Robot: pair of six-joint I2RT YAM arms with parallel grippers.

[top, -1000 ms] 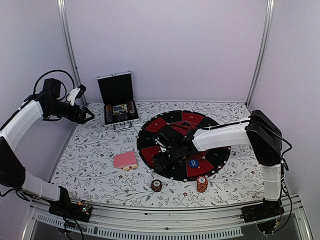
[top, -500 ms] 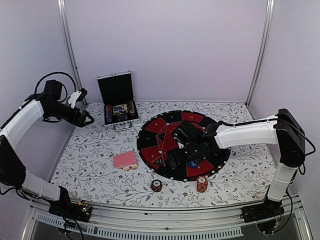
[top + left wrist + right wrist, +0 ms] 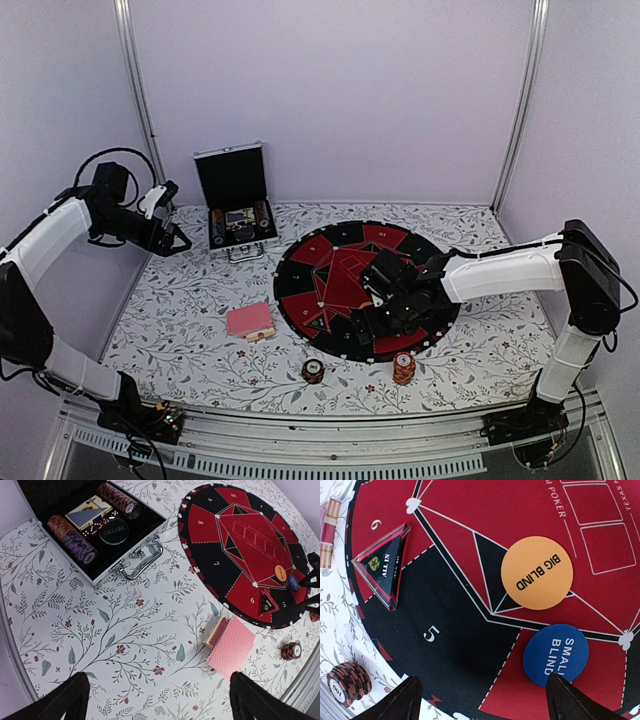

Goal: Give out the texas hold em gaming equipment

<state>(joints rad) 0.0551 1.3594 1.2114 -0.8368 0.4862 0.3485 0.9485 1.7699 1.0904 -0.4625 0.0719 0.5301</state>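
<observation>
The right fingers (image 3: 402,702), spread, have slid rightward across the mat (image 3: 345,235).

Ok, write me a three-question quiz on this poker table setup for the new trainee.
1. True or false: the pink-backed cards lie on the round mat.
2. What colour is the Big Blind disc? A) blue B) orange C) green
3. Fill in: the left hand is empty and its jaws stand ___.

Key: 1 false, they lie on the flowered cloth beside the mat; 2 B; 3 open.
</observation>
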